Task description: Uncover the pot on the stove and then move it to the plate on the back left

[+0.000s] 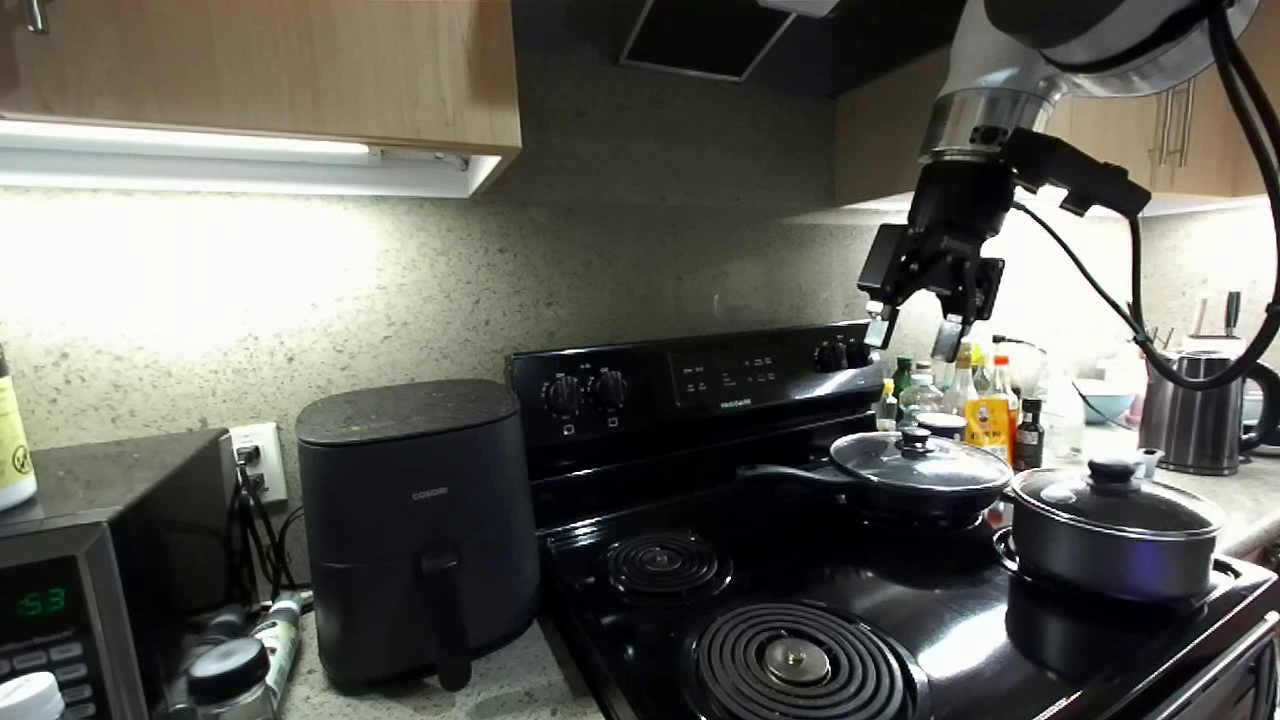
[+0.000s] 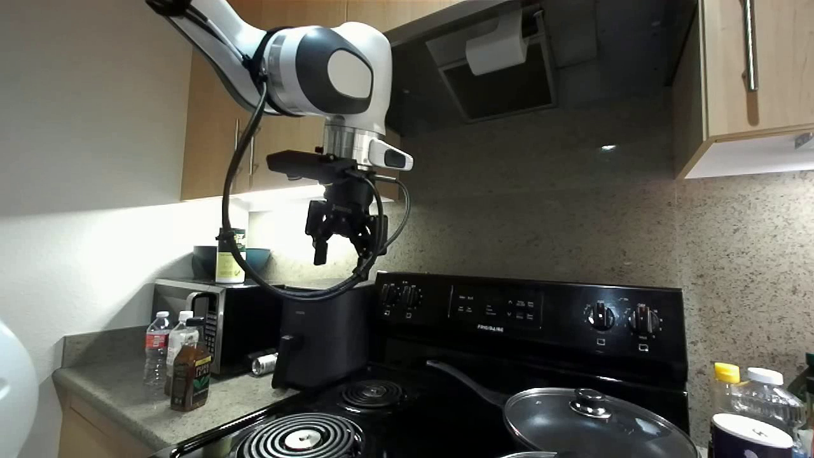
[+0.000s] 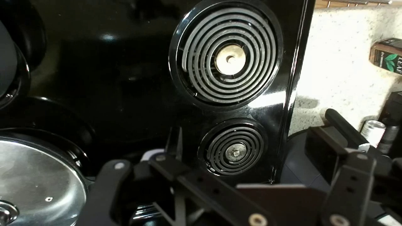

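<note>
The dark grey pot (image 1: 1115, 555) stands on the stove's front burner at the right of an exterior view. Its glass lid (image 1: 1060, 495) with a black knob is on it. In the wrist view only part of the pot (image 3: 6, 59) shows at the left edge. The stove (image 1: 960, 640) is glossy black. The plate, a small coil burner (image 1: 665, 563), is bare at the back left; it also shows in the wrist view (image 3: 236, 152). My gripper (image 1: 915, 332) is open and empty, high above the stove; it also shows in an exterior view (image 2: 343, 254).
A wider pan (image 1: 915, 500) with a glass lid sits on the back right burner, its handle pointing left. The large coil burner (image 1: 800, 660) is bare at the front left. A black air fryer (image 1: 415, 540) stands beside the stove. Bottles (image 1: 985, 420) stand beyond it.
</note>
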{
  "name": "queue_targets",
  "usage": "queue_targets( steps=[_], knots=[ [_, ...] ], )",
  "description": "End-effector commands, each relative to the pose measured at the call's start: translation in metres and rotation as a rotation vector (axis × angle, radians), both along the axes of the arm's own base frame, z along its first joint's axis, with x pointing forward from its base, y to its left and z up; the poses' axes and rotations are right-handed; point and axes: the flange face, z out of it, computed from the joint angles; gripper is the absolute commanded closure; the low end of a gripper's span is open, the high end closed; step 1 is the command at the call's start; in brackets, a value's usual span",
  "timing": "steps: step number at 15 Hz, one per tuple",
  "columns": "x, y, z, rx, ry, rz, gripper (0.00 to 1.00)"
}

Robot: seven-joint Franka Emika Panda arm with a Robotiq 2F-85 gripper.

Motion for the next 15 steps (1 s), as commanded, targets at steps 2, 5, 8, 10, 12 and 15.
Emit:
queue_targets(
  steps=[2,5,8,10,12,15],
  knots=[
    [-0.002,-0.047,0.001,-0.018,-0.002,-0.102,0.0],
    [-0.004,-0.097,-0.001,0.022,-0.001,-0.225,0.0],
    [0.006,-0.13,-0.007,0.077,0.004,-0.381,0.0],
    [-0.006,-0.127,-0.004,0.071,-0.005,-0.342,0.0],
    [0.005,-0.131,-0.007,0.088,0.006,-0.386,0.0],
    [0.012,-0.131,-0.01,0.09,0.016,-0.398,0.0]
  ],
)
